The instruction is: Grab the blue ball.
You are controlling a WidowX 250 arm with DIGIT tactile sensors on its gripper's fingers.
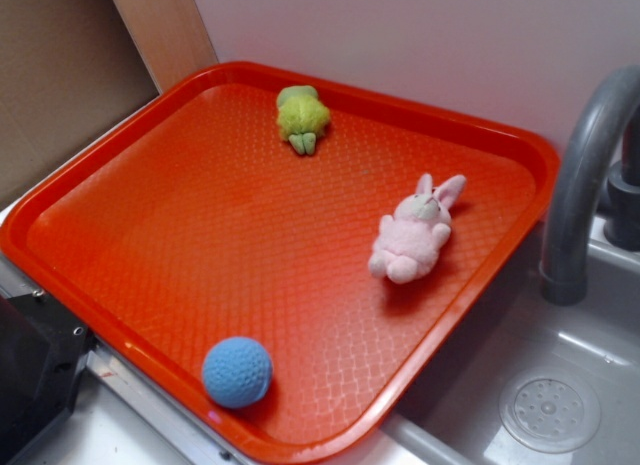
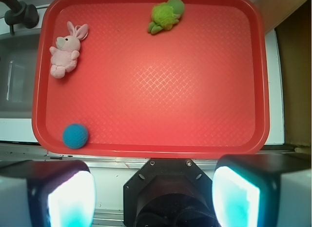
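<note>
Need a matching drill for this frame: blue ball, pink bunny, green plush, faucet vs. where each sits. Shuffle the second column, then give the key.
Things:
1. blue ball
2. pink bunny
3. green plush
4. faucet

Places:
A. on the tray, at its far edge by the wall
B. off the tray, over the sink
C. on the tray, in the near corner on the sink side
D. on the tray, along the sink-side edge, farther back

Pairs: 1-C, 2-D, 3-A, 4-B

The hand is open, short of the tray, touching none of them.
</note>
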